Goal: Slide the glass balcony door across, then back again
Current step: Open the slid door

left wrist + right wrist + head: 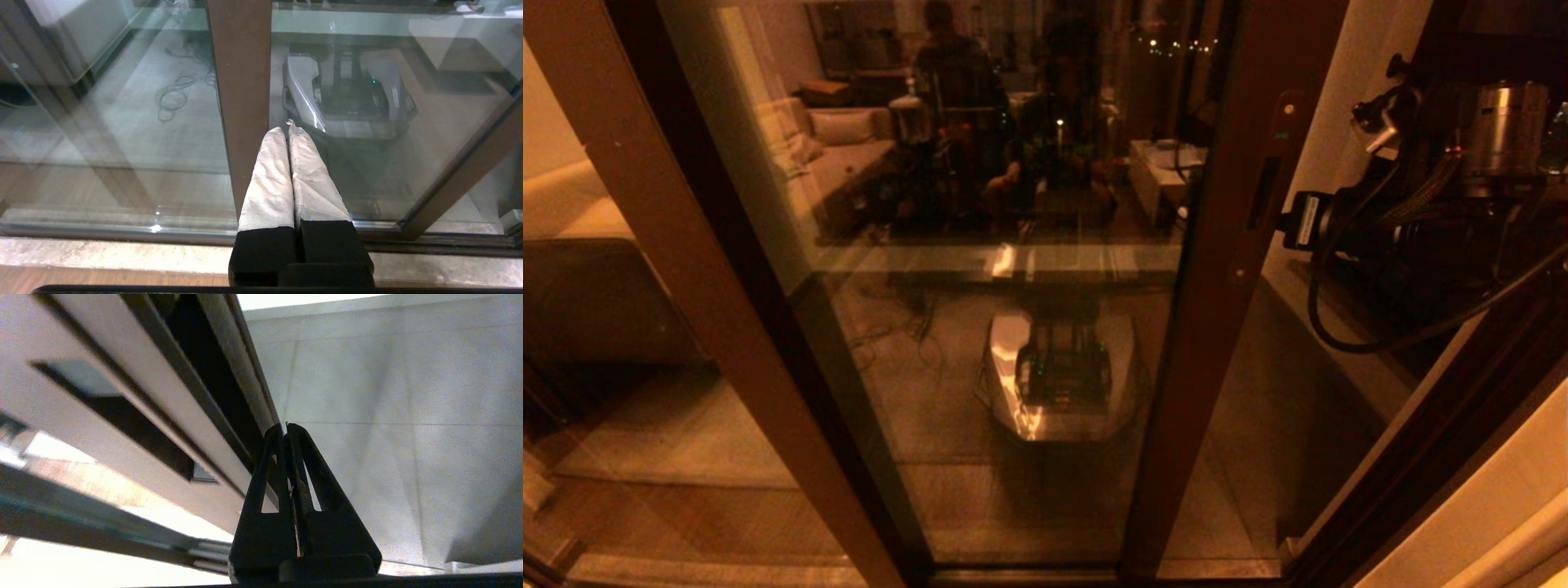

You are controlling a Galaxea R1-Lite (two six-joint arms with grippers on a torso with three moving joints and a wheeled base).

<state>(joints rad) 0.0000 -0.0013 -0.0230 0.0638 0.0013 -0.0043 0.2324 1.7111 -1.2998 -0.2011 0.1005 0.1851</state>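
The glass balcony door (1013,269) fills the head view, its pane reflecting the room and my own base. Its right brown upright (1225,269) carries a slim dark recessed handle (1263,193) and a green dot. An open gap lies between this upright and the right jamb. My right arm (1405,229) reaches into that gap at handle height. The right gripper (284,425) is shut and empty, its tips at the edge of the upright next to the handle (118,420). The left gripper (284,128) is shut, white-wrapped, low before another brown upright (241,81).
A stone sill and floor track (122,249) run below the glass. The right jamb (1445,425) and a pale wall border the gap. Grey balcony floor tiles (388,416) show beyond it. A second brown-framed pane (621,343) stands at the left.
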